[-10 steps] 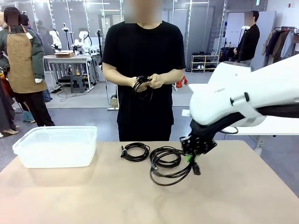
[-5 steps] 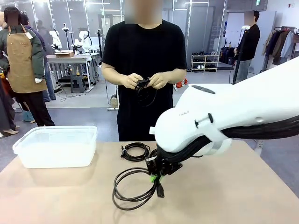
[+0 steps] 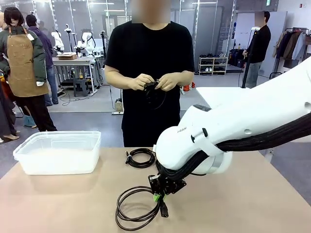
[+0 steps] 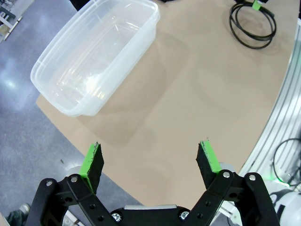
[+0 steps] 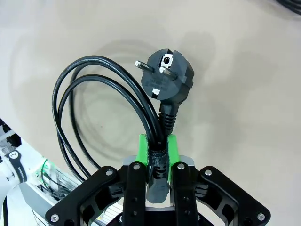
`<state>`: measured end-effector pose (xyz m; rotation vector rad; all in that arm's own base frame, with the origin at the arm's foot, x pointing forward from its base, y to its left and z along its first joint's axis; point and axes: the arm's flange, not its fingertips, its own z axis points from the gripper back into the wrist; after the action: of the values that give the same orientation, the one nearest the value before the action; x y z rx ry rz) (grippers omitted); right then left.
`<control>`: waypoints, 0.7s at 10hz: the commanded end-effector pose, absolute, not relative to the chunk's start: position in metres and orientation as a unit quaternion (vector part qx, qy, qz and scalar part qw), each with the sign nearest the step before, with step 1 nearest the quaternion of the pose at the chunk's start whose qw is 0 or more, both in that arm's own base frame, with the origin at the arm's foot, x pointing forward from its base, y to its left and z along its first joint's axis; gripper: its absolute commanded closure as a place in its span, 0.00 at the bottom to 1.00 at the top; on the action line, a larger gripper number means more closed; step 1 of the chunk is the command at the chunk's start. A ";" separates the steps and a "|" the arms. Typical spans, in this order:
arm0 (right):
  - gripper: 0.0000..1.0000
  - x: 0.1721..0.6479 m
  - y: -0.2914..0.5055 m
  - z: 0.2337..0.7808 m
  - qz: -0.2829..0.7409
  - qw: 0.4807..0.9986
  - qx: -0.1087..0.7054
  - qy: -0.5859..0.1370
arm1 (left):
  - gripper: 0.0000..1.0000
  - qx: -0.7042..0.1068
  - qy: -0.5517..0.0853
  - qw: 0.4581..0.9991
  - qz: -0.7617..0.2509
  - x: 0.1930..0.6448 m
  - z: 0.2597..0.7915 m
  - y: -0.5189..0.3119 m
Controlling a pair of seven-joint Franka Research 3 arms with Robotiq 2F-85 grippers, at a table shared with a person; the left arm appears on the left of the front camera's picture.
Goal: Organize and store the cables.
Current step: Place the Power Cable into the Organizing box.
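Front view: held cable (image 3: 118, 209) stretches leftward, plug (image 3: 164, 210) apparently pointing down.

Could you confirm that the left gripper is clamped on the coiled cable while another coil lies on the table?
Not quite: the right gripper is the one clamped on the coiled cable, as the right wrist view shows. Another coil does lie on the table.

Right gripper (image 5: 158, 141): cable (image 5: 151, 123) pinched between the fingers, plug (image 5: 167, 77) just past the tips, loops spread to one side over the table (image 5: 244, 94). Second coil (image 3: 132, 156) lies on the table behind those fingers, toward the person (image 3: 150, 53). Left gripper (image 4: 153, 157): tub (image 4: 94, 61) on the table beyond one finger, held cable's loops far beyond the other.
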<state>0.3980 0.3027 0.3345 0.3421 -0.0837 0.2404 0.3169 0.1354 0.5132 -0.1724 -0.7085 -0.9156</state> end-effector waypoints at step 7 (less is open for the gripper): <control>0.44 0.403 0.300 0.315 0.115 0.980 0.163 -0.023 | 0.00 -0.082 -0.336 0.831 -0.436 0.317 0.513 0.137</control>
<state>0.4010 0.3000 0.3124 0.3289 -0.0440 0.2370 0.3169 0.1354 0.5132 -0.1723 -0.7084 -0.9155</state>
